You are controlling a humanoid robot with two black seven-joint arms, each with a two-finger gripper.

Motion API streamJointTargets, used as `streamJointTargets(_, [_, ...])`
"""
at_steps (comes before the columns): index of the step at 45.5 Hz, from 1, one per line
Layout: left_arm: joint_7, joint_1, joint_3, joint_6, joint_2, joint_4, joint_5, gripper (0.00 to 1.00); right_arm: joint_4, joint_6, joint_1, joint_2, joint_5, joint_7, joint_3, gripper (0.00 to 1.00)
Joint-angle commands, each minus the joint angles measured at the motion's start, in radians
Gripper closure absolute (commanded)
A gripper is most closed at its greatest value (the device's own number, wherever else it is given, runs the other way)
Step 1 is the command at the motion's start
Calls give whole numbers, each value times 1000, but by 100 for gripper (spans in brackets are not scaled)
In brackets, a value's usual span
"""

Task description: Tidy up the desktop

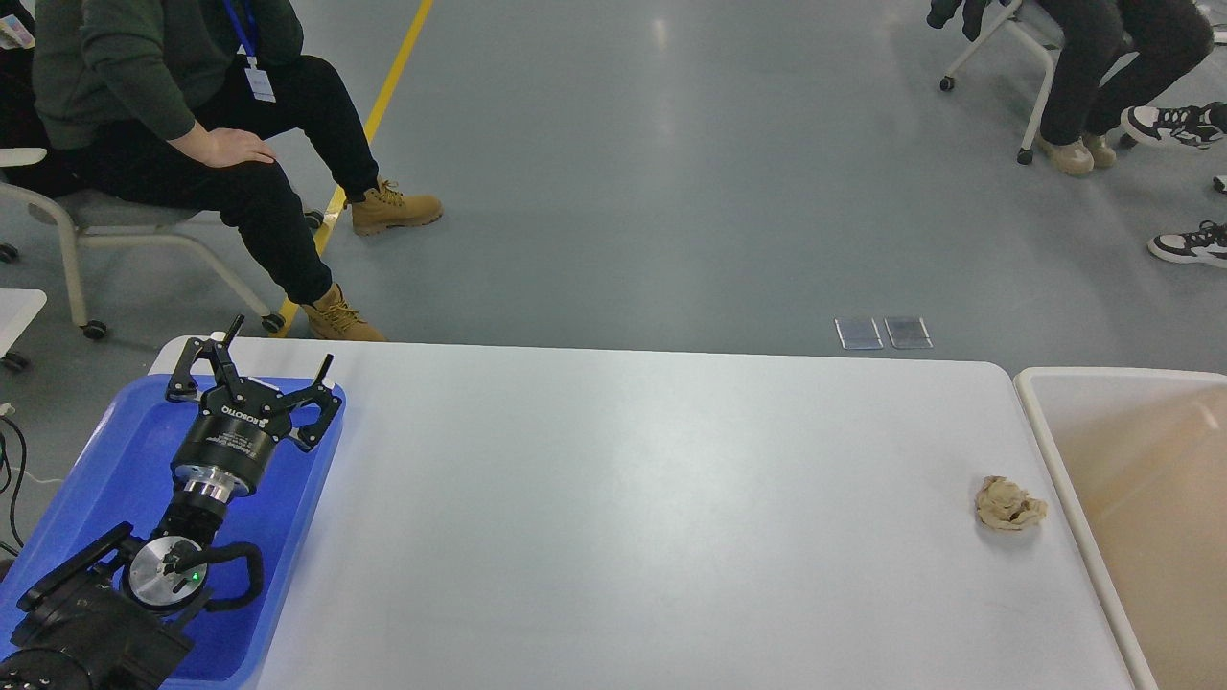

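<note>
The white desktop (623,498) fills the middle of the head view. A crumpled tan paper ball (1008,505) lies on it near the right edge. My left gripper (278,343) is open and empty, held over the far end of the blue tray (86,479) at the desktop's left. The beige white-rimmed bin (1054,450) stands just right of the desktop, close to the paper ball. My right gripper is out of view.
A seated person (192,144) in tan boots is beyond the far left corner. More seated people (1102,77) are at the far right. Two small clear plates (882,333) lie on the grey floor behind the desktop.
</note>
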Motion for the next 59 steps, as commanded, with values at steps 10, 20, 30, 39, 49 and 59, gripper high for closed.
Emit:
streamJointTargets(10, [1, -2, 0, 0, 0, 0, 0, 1, 154, 23, 221, -49, -47, -10, -166, 1])
streamJointTargets(20, [1, -2, 0, 0, 0, 0, 0, 1, 442, 16, 382, -135, -74, -11, -300, 1])
streamJointTargets(30, [1, -2, 0, -2, -1, 0, 0, 1, 717, 7, 553, -184, -156, -14, -419, 1])
streamJointTargets(39, [1, -3, 0, -2, -2, 0, 0, 1, 834, 17, 744, -183, -130, -10, -704, 1])
streamJointTargets(49, [2, -3, 0, -2, -2, 0, 0, 1, 935, 20, 882, -164, -102, -3, -881, 0])
streamJointTargets(59, [2, -3, 2, -2, -2, 0, 0, 1, 1075, 13, 1052, -92, 30, 4, -1103, 1])
